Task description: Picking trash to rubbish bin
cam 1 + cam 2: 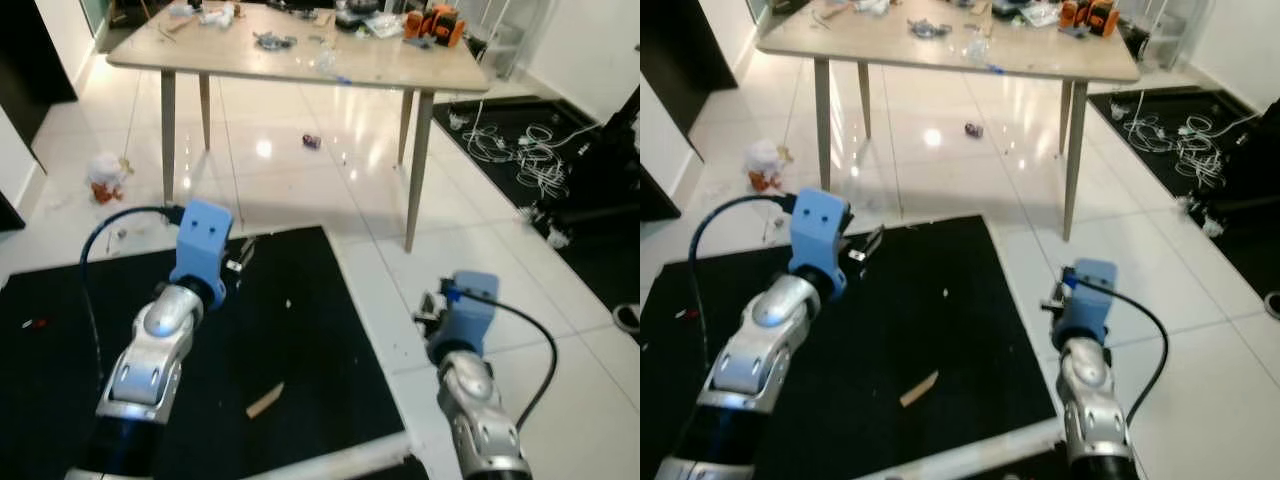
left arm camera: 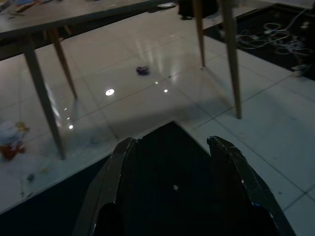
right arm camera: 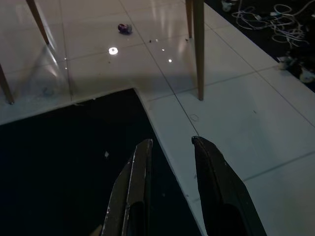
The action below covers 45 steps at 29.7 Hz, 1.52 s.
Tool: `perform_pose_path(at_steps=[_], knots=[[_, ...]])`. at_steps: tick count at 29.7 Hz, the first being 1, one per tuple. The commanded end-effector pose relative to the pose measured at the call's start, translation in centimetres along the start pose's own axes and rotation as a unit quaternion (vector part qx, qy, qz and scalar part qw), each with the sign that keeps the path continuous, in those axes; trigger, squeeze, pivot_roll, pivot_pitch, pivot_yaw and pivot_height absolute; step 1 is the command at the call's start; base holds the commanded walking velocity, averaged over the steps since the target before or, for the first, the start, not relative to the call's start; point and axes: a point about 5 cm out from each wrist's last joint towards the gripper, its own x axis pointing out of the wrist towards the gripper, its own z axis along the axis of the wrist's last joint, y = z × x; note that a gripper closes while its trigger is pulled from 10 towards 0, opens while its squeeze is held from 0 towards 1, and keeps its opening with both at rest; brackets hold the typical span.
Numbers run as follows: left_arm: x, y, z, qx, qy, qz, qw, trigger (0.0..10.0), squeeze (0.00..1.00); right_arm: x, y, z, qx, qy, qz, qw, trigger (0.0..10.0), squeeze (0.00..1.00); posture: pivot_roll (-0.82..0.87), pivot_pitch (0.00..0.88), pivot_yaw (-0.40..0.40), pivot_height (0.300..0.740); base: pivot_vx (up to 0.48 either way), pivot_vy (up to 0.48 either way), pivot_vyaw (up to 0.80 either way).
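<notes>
A small purple piece of trash [image 1: 311,141] lies on the white tiles under the wooden table. A crumpled white and orange piece of trash [image 1: 105,178] sits on the floor to the left, beside a table leg. A brown scrap [image 1: 265,401] rests on the black mat [image 1: 310,330] between my arms. My left gripper [image 2: 170,142] is held out over the mat, open, with nothing between its fingers. My right gripper [image 3: 172,141] hangs over the mat's right edge, also open and holding nothing. Both are well short of the purple trash [image 3: 124,28].
The wooden table [image 1: 420,75] stands ahead on thin slanted legs, its top cluttered with small items. White cables [image 1: 520,150] sprawl on a dark mat at the right. White tiles run between the black mat and the table.
</notes>
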Motion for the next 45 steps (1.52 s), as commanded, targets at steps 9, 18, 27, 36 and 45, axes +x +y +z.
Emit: perform_pose_path(at_steps=[9,18,27,36,45], knots=[[0.02,0.14,-0.35,0.003,0.007,0.005,1.0,10.0,0.0,-0.1,-0.5,-0.34,-0.003,0.008,-0.005,1.0,10.0,0.0,-0.03,0.155,0.029,0.74,0.374,0.0,0.0],[0.08,0.27,-0.35,0.005,0.008,0.007,1.0,10.0,0.0,-0.18,-0.3,-0.35,0.0,0.007,-0.001,1.0,10.0,0.0,-0.03,0.155,0.033,0.74,0.402,0.0,0.0],[0.12,0.41,-0.3,0.005,0.008,0.008,1.0,10.0,0.0,-0.22,-0.21,-0.33,0.002,0.007,-0.001,1.0,10.0,0.0,-0.03,0.156,0.035,0.74,0.432,0.0,0.0],[0.13,0.44,-0.27,0.005,0.007,0.009,1.0,10.0,0.0,-0.23,-0.23,-0.36,0.003,0.007,0.0,1.0,10.0,0.0,-0.02,0.158,0.034,0.74,0.453,0.0,0.0],[0.13,0.42,-0.25,0.004,0.006,0.009,1.0,10.0,0.0,-0.26,-0.25,-0.37,0.003,0.007,0.0,1.0,10.0,0.0,-0.02,0.159,0.035,0.74,0.461,0.0,0.0]])
